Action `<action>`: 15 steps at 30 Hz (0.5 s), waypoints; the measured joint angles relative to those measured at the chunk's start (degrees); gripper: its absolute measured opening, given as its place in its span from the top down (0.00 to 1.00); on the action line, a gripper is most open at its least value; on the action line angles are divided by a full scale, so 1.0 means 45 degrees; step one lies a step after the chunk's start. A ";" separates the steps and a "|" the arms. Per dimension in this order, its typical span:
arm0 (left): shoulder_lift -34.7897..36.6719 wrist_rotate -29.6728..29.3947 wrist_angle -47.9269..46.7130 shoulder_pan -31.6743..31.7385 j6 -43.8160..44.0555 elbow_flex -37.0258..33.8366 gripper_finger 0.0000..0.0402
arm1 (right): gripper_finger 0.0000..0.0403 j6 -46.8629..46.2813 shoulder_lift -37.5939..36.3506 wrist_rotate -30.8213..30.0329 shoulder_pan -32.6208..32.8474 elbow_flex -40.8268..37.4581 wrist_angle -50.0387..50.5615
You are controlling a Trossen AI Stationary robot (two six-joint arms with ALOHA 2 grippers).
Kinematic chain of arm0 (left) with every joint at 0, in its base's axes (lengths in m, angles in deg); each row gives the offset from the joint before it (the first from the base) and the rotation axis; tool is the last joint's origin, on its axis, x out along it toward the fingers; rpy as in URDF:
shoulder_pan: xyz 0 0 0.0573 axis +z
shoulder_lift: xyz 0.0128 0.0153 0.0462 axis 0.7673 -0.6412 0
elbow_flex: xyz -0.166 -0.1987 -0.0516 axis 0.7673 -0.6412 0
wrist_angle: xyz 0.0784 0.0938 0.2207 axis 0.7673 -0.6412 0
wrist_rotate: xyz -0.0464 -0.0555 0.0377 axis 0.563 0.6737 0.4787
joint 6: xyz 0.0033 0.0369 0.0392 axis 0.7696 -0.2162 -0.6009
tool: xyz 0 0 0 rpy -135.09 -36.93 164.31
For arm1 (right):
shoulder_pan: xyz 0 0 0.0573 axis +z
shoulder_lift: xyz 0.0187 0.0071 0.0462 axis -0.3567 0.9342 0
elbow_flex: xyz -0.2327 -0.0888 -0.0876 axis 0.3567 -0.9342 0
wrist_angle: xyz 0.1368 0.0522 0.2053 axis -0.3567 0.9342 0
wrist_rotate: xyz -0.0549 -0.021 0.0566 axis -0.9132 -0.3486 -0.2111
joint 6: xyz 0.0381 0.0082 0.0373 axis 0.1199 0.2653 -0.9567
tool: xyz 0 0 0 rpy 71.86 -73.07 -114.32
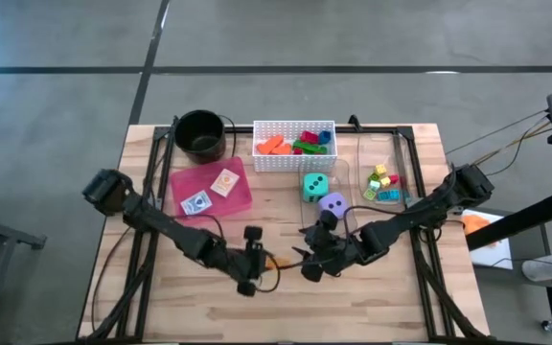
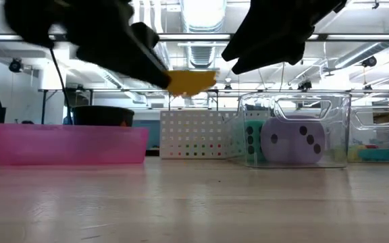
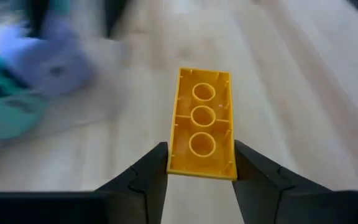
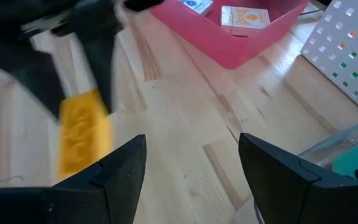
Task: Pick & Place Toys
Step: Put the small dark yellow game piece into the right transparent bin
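Note:
A yellow brick [image 3: 202, 121] hangs above the bare wooden table near its front middle, with my left gripper [image 3: 201, 167] shut on it; it also shows in the low view [image 2: 191, 81] and the right wrist view [image 4: 82, 134]. My right gripper [image 4: 191, 158] stands open just right of the brick, with nothing between its fingers. The white basket [image 1: 293, 144] at the back holds several bright blocks. A teal die [image 1: 316, 185] and a purple die [image 1: 332, 203] sit in a clear box [image 2: 296, 128]. Two small cards [image 1: 211, 192] lie in the pink tray [image 1: 242, 196]. My left gripper pinches the brick's two long sides [image 3: 174, 158] between its two fingers, near one end. The fingers slant down from the table's left and the brick sticks out forward in line with them. Its hollow underside faces the wrist camera. The brick is clear of the table.
A black bowl [image 1: 199, 134] stands at the back left beside the basket. A second clear box [image 1: 383, 182] with small blocks sits at the right. Bare wood lies in front of the tray and the boxes.

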 joint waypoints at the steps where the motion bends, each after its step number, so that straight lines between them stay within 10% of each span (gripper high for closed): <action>1: 0.0148 -0.0187 -0.0010 0.0179 0.0003 -0.0004 0.62 | 0.36 -0.0145 0.0000 0.0004 0.0000 -0.0005 -0.0003; 15: 0.0399 -0.0488 0.0010 0.1319 -0.0208 -0.0078 0.62 | 0.36 -0.0351 0.0000 0.0453 -0.0038 -0.0156 -0.0091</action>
